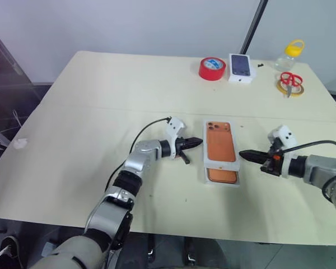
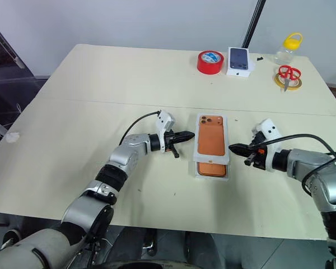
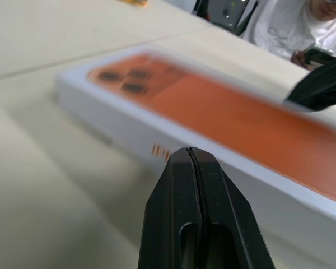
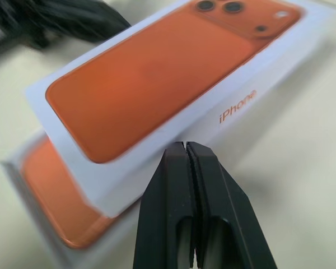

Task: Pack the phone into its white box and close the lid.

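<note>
Table [image 1: 73,112] surface: left gripper [image 1: 197,142] and right gripper [image 1: 243,154] are both closed, holding nothing, flanking the white box [image 1: 221,152] (lid offset); phone [image 4: 61,213] lies inside.

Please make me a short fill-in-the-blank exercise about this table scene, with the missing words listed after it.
1. The left gripper and the right gripper both have their fingers ____.
2. The lid lies ____ the two grippers.
3. The roll of tape is ____ in colour.
4. The bottle has a ____ cap.
Missing words: shut; between; red; yellow.
</note>
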{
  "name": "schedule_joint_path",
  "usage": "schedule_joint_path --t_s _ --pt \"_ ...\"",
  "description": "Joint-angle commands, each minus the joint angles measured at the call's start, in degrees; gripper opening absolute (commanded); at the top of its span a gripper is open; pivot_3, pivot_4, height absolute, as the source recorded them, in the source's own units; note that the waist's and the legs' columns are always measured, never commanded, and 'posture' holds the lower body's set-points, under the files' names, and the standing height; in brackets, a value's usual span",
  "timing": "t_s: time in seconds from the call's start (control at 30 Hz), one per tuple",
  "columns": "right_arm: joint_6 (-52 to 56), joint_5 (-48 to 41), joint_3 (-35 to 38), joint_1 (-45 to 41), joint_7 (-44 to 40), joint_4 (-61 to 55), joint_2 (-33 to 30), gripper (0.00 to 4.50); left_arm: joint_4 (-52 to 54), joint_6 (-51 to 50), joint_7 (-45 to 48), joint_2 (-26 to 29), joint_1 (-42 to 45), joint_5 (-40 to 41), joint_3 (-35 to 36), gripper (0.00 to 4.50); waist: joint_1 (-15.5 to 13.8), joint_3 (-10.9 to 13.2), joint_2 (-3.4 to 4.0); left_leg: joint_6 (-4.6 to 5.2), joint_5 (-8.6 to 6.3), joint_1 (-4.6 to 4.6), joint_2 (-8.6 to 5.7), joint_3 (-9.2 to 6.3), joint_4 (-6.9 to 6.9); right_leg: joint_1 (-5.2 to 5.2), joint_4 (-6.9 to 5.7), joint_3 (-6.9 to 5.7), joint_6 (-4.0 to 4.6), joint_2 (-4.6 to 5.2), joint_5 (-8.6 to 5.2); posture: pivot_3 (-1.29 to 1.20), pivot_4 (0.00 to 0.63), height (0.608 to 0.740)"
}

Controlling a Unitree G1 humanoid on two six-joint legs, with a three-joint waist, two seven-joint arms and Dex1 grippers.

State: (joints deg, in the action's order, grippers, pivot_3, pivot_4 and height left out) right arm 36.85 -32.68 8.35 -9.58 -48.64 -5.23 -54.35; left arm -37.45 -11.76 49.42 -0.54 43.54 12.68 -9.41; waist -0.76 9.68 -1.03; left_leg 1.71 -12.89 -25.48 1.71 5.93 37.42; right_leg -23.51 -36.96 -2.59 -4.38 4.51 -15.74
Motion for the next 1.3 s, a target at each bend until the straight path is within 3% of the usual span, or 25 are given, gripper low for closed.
schedule_joint_path --t_s 0.03,0.37,0.63,0.97,1.3 --pt "-4.16 4.56 0.41 -3.68 2.43 3.53 1.56 0.06 0.91 0.90 0.50 -0.84 1.55 -0.21 0.08 0.00 0.12 0.00 0.00 0.00 0.00 0.01 0.00 0.00 0.00 0.00 0.00 0.00 0.00 0.00 0.00 0.00 0.150 0.735" --pt "-6.63 11.87 -4.06 -4.80 4.51 2.35 7.28 0.06 1.27 0.05 0.82 -1.40 0.70 -1.41 -0.97 0.00 0.02 -0.01 0.02 -0.01 0.01 -0.01 -0.01 0.01 0.00 -0.02 -0.03 -0.01 -0.02 0.02 0.01 0.00 0.150 0.735" --pt "-5.31 10.42 -1.15 -2.72 1.95 -2.03 6.03 0.06 8.09 -3.29 2.47 -2.46 -0.98 -0.39 -2.80 0.00 -0.07 -0.01 0.02 -0.01 0.01 -0.01 -0.01 0.01 0.01 0.01 -0.04 -0.01 -0.02 0.04 0.02 0.00 0.150 0.735" --pt "-5.76 9.65 0.68 5.54 -3.05 -10.36 3.58 0.06 13.82 -6.78 6.17 2.22 -5.91 -1.66 -5.75 0.00 0.09 -0.03 0.06 -0.01 0.01 0.10 0.02 -0.01 0.01 0.05 -0.10 -0.01 -0.01 -0.01 0.01 0.00 0.150 0.735" --pt "-5.93 11.11 0.73 5.75 -3.12 -9.54 3.86 0.06 22.45 -9.88 8.68 3.06 -11.37 -0.90 -8.51 0.00 0.05 -0.03 0.06 -0.02 0.01 0.09 0.00 -0.01 0.02 0.06 -0.09 0.01 0.15 0.05 -0.08 0.00 0.150 0.735"
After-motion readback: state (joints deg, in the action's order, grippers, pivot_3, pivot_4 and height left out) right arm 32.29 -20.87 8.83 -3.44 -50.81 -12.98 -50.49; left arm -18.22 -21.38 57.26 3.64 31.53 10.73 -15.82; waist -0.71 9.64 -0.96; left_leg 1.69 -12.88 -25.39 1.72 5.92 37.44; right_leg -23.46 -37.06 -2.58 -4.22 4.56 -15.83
